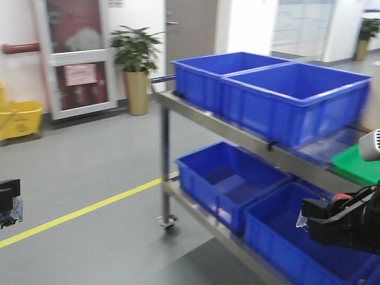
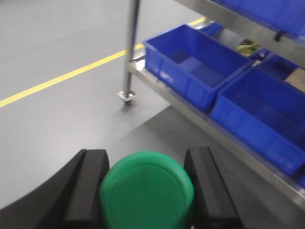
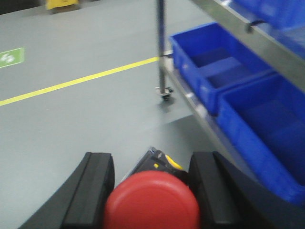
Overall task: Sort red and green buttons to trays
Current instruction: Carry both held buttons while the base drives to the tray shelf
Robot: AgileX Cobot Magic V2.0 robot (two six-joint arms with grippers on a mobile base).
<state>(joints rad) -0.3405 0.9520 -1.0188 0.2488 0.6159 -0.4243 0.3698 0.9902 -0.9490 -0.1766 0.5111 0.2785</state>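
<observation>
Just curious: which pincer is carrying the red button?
The right pincer, with the red-capped button between its fingers; the left pincer carries the green-capped button.

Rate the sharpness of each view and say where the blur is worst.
Front-facing view: smeared all over, blue crates and potted plant soft-edged, like motion blur. Left wrist view: the green button between the fingers is fuzzy, probably too near the lens. Right wrist view: the red button is equally fuzzy, and the shelf trolley behind is streaked.

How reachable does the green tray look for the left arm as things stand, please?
Probably not yet. The left end effector, holding the green button, hangs at the far left, while the green tray sits far right, beyond the blue crates.
</observation>
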